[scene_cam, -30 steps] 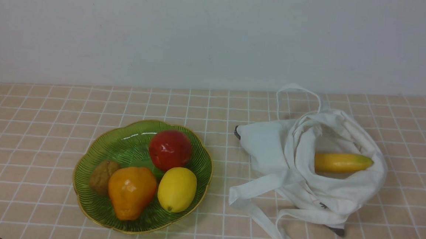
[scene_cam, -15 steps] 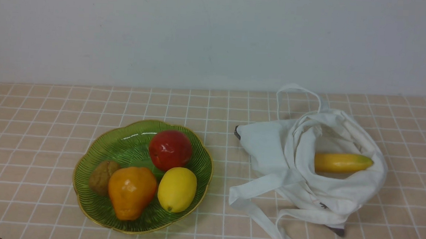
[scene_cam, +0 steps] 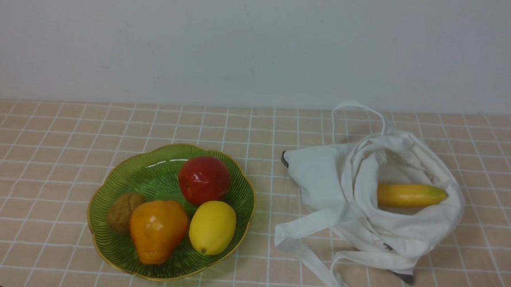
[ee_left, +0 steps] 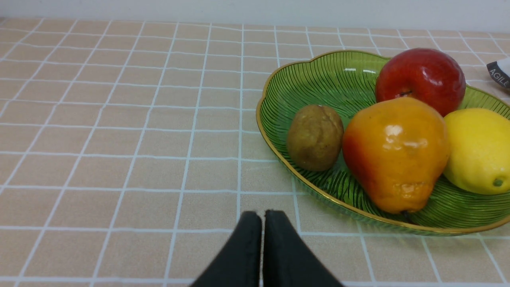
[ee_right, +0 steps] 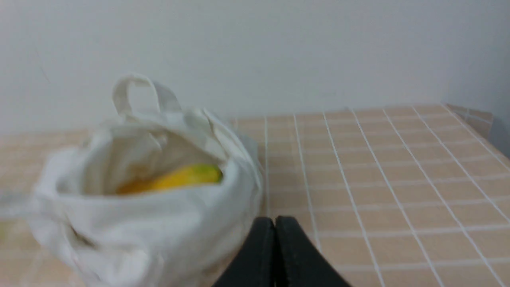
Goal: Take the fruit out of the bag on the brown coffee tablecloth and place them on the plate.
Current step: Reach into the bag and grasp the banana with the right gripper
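Observation:
A yellow-orange banana [scene_cam: 410, 195] with a greenish tip lies inside the open white cloth bag [scene_cam: 324, 174] on the right of the tan checked tablecloth [scene_cam: 60, 149]. It also shows in the right wrist view [ee_right: 175, 179] inside the bag [ee_right: 139, 231]. The green gold-rimmed plate [scene_cam: 147, 177] sits at the left, also in the left wrist view [ee_left: 318, 75]. My left gripper [ee_left: 262, 217] is shut and empty, near the plate's near rim. My right gripper [ee_right: 275, 223] is shut and empty, beside the bag. Neither gripper shows in the front view.
The plate holds a red apple [scene_cam: 204, 180], a yellow lemon [scene_cam: 212, 227], an orange pear [scene_cam: 157, 230] and a brown kiwi [scene_cam: 122, 212]. The bag's straps [scene_cam: 306, 248] trail toward the front. A pale wall [scene_cam: 261, 42] stands behind the table.

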{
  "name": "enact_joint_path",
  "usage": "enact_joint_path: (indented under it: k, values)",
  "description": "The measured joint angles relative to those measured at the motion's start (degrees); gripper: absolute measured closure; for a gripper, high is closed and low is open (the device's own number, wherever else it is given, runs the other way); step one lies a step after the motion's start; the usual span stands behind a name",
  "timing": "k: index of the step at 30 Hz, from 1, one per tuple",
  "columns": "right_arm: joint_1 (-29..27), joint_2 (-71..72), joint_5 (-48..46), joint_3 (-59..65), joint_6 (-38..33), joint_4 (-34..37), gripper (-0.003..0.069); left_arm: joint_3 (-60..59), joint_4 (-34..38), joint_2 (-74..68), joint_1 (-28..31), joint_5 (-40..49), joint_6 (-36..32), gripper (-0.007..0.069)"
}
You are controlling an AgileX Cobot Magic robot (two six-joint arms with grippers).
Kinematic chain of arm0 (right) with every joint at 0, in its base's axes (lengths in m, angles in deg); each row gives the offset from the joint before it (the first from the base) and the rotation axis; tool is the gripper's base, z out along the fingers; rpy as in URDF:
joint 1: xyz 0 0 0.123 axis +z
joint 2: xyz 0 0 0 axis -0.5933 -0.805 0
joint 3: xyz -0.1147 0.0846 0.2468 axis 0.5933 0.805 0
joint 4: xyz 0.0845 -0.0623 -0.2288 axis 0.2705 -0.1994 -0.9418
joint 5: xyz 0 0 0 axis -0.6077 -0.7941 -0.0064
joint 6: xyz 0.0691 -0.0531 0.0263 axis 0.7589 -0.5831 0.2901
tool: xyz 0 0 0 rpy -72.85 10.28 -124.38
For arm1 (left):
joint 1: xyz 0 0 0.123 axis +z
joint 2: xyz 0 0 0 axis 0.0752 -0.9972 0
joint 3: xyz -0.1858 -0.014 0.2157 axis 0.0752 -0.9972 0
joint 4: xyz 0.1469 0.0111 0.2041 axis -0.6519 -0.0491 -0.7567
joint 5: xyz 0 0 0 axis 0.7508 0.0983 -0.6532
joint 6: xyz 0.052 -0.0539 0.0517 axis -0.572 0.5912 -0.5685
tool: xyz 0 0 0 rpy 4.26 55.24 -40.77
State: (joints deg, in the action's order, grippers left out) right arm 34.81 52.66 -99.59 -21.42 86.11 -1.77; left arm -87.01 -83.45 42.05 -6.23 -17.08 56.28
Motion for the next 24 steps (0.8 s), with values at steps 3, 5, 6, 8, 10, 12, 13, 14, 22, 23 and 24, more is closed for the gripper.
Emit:
enact_joint_path:
  k: [3, 5, 6, 8, 10, 12, 13, 14, 22, 23, 24]
  values:
    - [0.0, 0.0, 9.51, 0.0, 3.84, 9.96, 0.0673, 0.0, 0.0, 0.0, 0.0, 0.0, 0.0, 0.0632]
    - [0.0, 0.0, 13.84, 0.0, 5.86, 15.01, 0.0673, 0.0, 0.0, 0.0, 0.0, 0.0, 0.0, 0.0632]
    - [0.0, 0.0, 14.82, 0.0, 6.23, 16.4, 0.0673, 0.0, 0.0, 0.0, 0.0, 0.0, 0.0, 0.0632]
    - [0.0, 0.0, 17.32, 0.0, 6.39, 20.64, 0.0673, 0.0, 0.0, 0.0, 0.0, 0.0, 0.0, 0.0632]
    - [0.0, 0.0, 17.8, 0.0, 6.45, 22.17, 0.0673, 0.0, 0.0, 0.0, 0.0, 0.0, 0.0, 0.0632]
    - [0.0, 0.0, 17.93, 0.0, 6.56, 22.94, 0.0673, 0.0, 0.0, 0.0, 0.0, 0.0, 0.0, 0.0632]
    - [0.0, 0.0, 18.53, 0.0, 6.64, 23.13, 0.0673, 0.0, 0.0, 0.0, 0.0, 0.0, 0.0, 0.0632]
    - [0.0, 0.0, 19.54, 0.0, 6.64, 23.15, 0.0673, 0.0, 0.0, 0.0, 0.0, 0.0, 0.0, 0.0632]
    - [0.36, -1.27, 21.04, -9.31, 9.35, 22.36, 0.0673, 0.0, 0.0, 0.0, 0.0, 0.0, 0.0, 0.0632]
    - [0.43, -3.92, 16.64, -14.79, 9.35, 20.54, 0.0673, 0.0, 0.0, 0.0, 0.0, 0.0, 0.0, 0.0632]
    - [0.5, -4.4, 15.84, -15.61, 9.35, 20.22, 0.0673, 0.0, 0.0, 0.0, 0.0, 0.0, 0.0, 0.0632]
